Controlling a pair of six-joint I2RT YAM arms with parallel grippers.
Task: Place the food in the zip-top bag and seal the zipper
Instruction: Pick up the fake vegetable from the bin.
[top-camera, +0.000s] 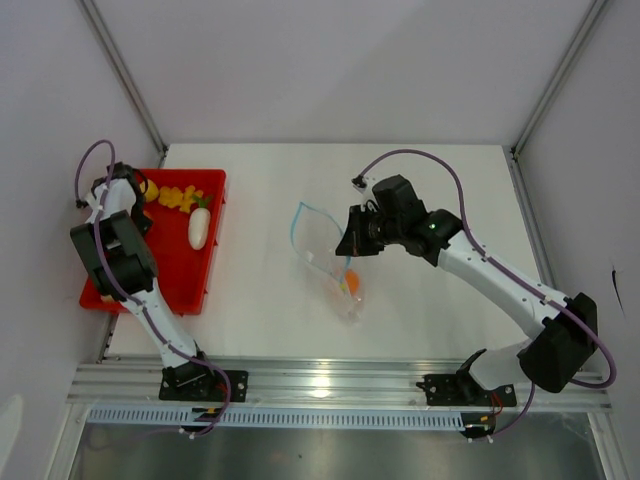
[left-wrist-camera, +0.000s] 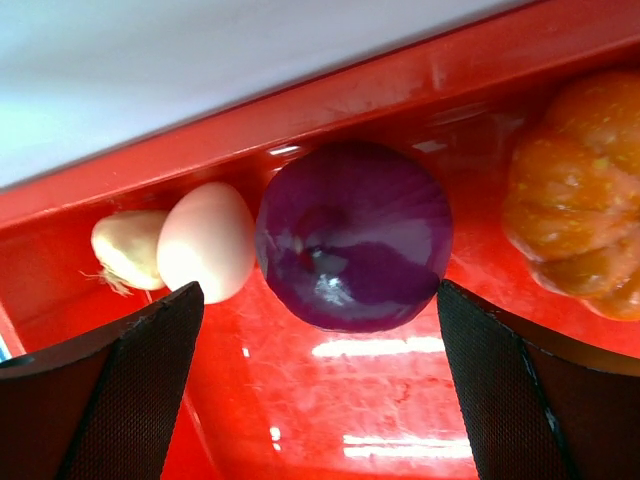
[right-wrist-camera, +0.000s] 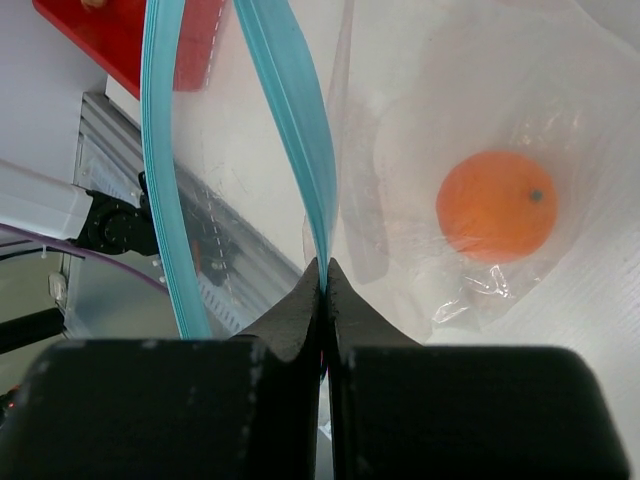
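My left gripper (left-wrist-camera: 318, 300) hangs open low over the red tray (top-camera: 180, 280). A purple onion (left-wrist-camera: 350, 235) lies just ahead between its two fingers, untouched. Beside the onion lie a pale egg (left-wrist-camera: 205, 255), a garlic piece (left-wrist-camera: 125, 250) and a lumpy orange piece (left-wrist-camera: 580, 220). A white radish (top-camera: 198, 228) and yellow pieces (top-camera: 180, 197) also lie on the tray. My right gripper (right-wrist-camera: 323, 265) is shut on one lip of the teal zipper (right-wrist-camera: 290, 100). It holds the clear zip-top bag (top-camera: 335, 265) with its mouth open. The other lip (right-wrist-camera: 160, 150) curves away. An orange (right-wrist-camera: 495, 213) lies inside the bag.
The tray's raised red wall (left-wrist-camera: 300, 110) runs close behind the onion. A metal rail (top-camera: 340, 380) borders the table's near edge, and white walls enclose the sides.
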